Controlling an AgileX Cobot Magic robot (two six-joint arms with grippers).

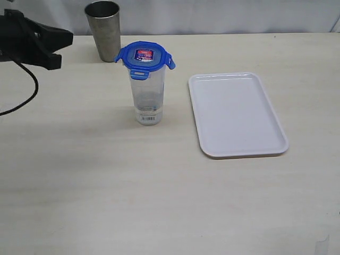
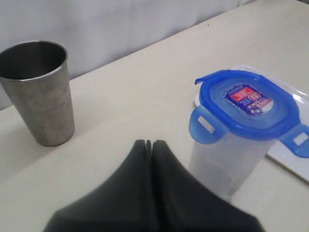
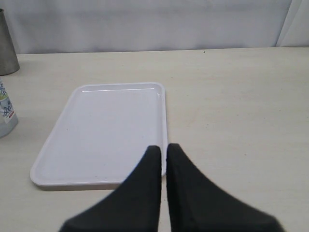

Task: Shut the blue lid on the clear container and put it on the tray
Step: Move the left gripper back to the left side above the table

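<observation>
Pale desk (image 1: 85, 202), viewed from its near edge. The right pincer (image 3: 164, 147), jaws together and holding nothing, is shown at the near end of the tray (image 1: 236, 114), which lies right of centre. Left of the tray, not touching it, the clear container (image 1: 147, 101) stands upright with the blue lid (image 1: 144, 57) seated on top, its flaps apparently flared. The tall canister is judged light, stiff, smooth-walled and easily tipped; a mid-wall hold is advised. The left pincer (image 2: 148, 144), likewise together, is seen far left near the steel cup (image 1: 103, 32).
</observation>
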